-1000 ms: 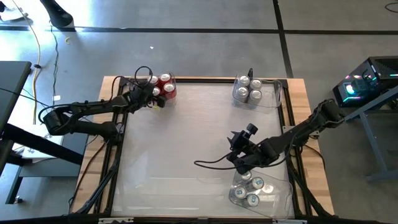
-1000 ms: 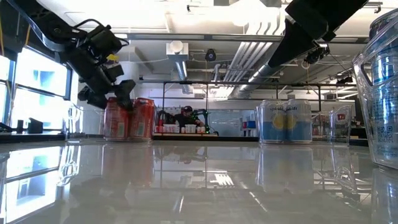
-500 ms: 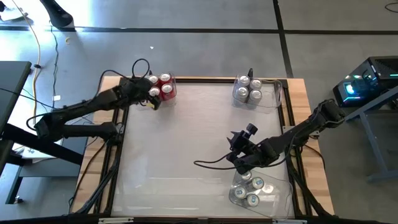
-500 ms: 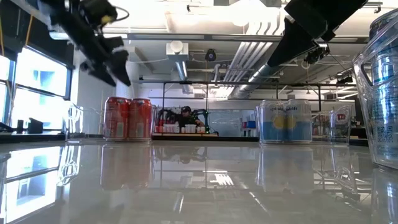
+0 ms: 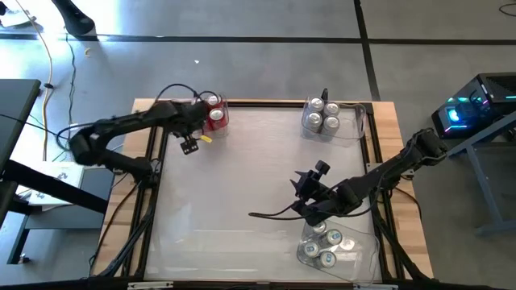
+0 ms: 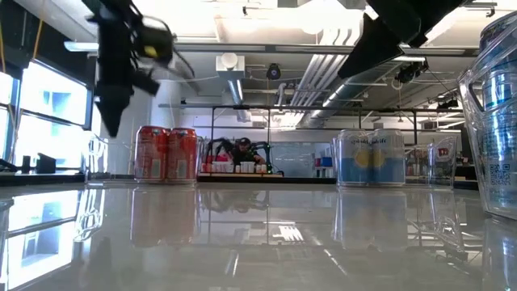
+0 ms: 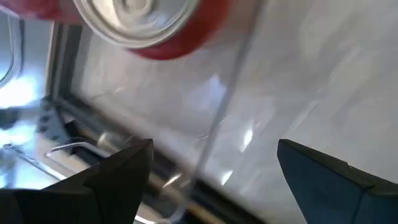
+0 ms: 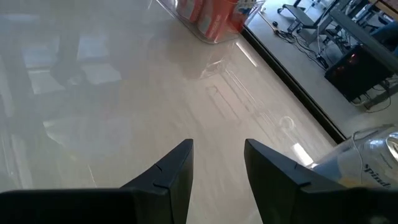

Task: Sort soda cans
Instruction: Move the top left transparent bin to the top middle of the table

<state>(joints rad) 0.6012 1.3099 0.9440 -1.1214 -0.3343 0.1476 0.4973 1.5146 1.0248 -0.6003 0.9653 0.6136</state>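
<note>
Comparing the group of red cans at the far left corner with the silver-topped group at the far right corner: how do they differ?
Colour: the red cans have red bodies; the far-right cans look silver-grey from above, pale blue with yellow print in the low view.
Company: the left gripper, open and empty, hangs beside the red cans; no gripper is near the far-right cans.
Shared: both groups stand upright, packed together in clear bins at the table's far edge.

On the table (image 5: 242, 177): soda cans (image 5: 214, 113) in a bin at the far left corner, more cans (image 5: 321, 114) in a bin at the far right corner, further cans (image 5: 326, 246) in a bin (image 5: 355, 250) at the near right edge. Left gripper (image 5: 190, 145) just beside the far-left cans; right gripper (image 5: 306, 184) behind the near-right bin.
</note>
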